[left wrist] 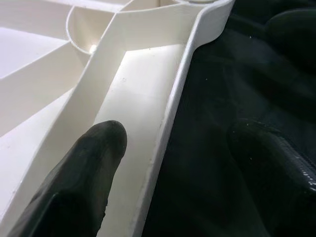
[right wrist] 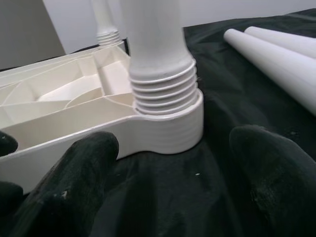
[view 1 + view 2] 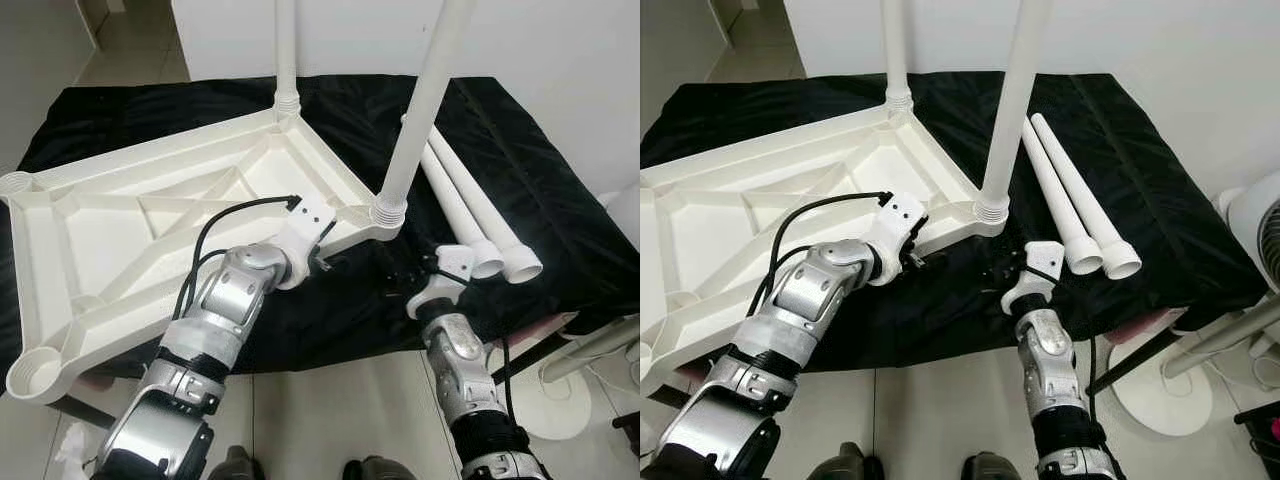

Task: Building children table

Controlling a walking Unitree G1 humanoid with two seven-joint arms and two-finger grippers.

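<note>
From the left eye view I've got the white tabletop (image 3: 150,215) lying upside down on the black cloth (image 3: 520,170), with two legs already screwed in: one at the far corner (image 3: 286,50) and one at the near right corner (image 3: 425,100). Two loose legs (image 3: 470,215) lie on the cloth just right of that, and the two sockets on the left side (image 3: 35,375) look empty, so I'd call it about half done. The right eye view shows the same layout; my left gripper (image 3: 908,250) sits at the tabletop's near edge and my right gripper (image 3: 1025,275) hovers over the cloth just near of the screwed-in corner leg. In the left wrist view the fingers are spread, one fingertip (image 1: 98,148) inside the rim channel of the tabletop and the other out over the cloth, straddling the rim wall but not clamped as far as I can see. In the right wrist view the fingers are wide apart, holding nothing, aimed at the threaded base (image 2: 163,94) of that corner leg, which shows a few threads above the socket, so maybe it's not fully tightened.
</note>
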